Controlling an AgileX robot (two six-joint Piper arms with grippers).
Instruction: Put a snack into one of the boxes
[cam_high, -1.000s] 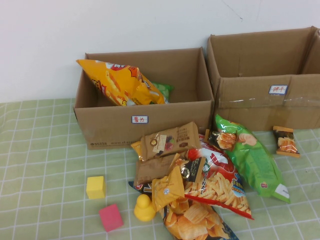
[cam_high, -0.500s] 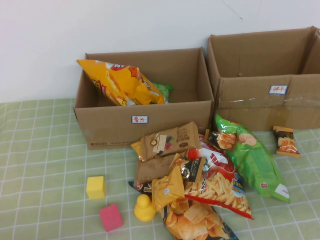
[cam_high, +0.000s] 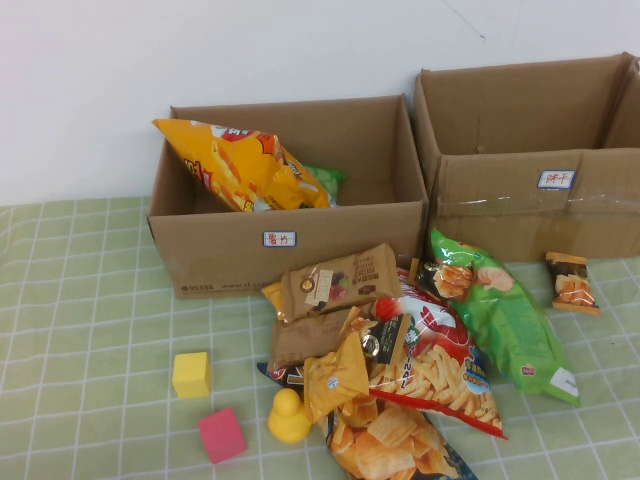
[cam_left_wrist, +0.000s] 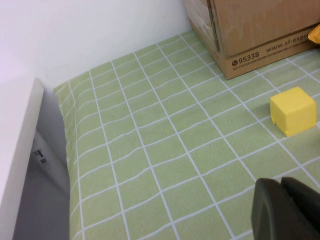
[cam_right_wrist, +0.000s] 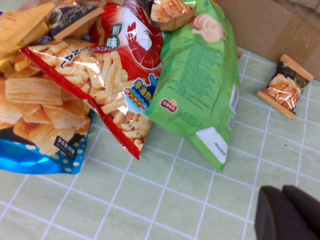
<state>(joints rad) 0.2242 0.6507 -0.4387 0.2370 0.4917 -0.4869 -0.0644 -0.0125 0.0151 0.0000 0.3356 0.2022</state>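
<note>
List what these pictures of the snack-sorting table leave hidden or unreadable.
- Left box floor: high view, front wall and orange bag hide it.
- Right box interior: front wall hides it.
- Box labels: too small.
- Left gripper, right gripper: shut, cut off by wrist-view edges; absent from high view.

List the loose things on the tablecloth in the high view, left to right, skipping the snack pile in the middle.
Yellow cube → pink cube → yellow duck → green chip bag → small orange snack packet.
</note>
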